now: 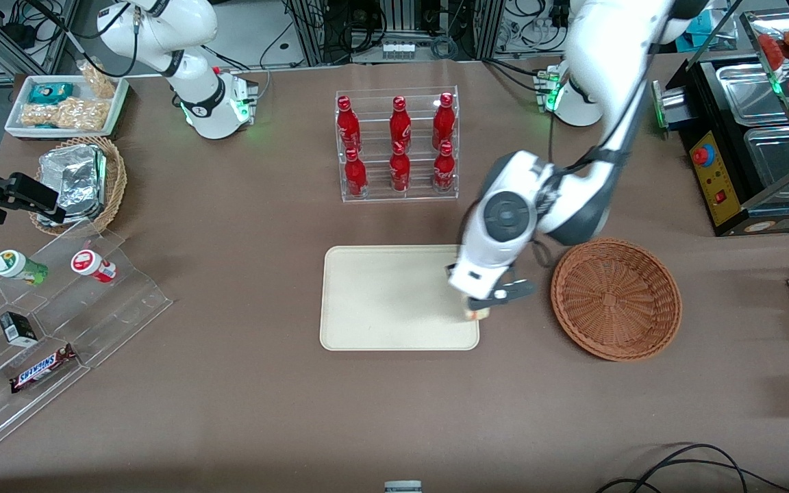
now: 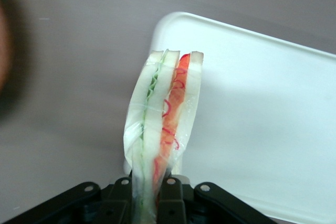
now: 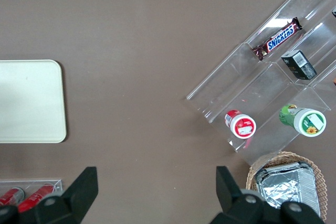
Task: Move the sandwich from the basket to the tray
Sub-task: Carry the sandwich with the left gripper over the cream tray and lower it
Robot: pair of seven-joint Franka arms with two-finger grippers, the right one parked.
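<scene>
Clamped between the two black fingers [image 2: 122,198] of the left arm's gripper [image 1: 485,307], the clear-wrapped sandwich [image 2: 164,129] fills the wrist view, its pale bread slices standing on edge with a green layer on one side and an orange-red filling on the other. From the front, only a small pale corner of the sandwich [image 1: 478,314] shows beneath the gripper, which hangs over the edge of the cream tray [image 1: 381,301] that faces the basket, at the corner nearer the camera. Whether the sandwich touches the tray surface cannot be told. That tray lies flat on the brown table [image 1: 244,411], and the wrist view shows its rounded corner [image 2: 262,108] just beside the sandwich. Beside the tray, toward the working arm's end of the table, sits the round reddish-brown wicker basket [image 1: 616,298], with nothing in it. Farther from the camera than the tray stands a clear rack holding six red bottles [image 1: 398,145]. Well off toward the parked arm's end of the table is a stepped clear display stand [image 1: 52,322] carrying two small lidded cups, a dark box and a Snickers bar [image 1: 43,368]. Farther from the camera than that stand, a lighter wicker basket holds foil packets [image 1: 74,181], and a white tray of snack bags [image 1: 66,104] lies farther still.
</scene>
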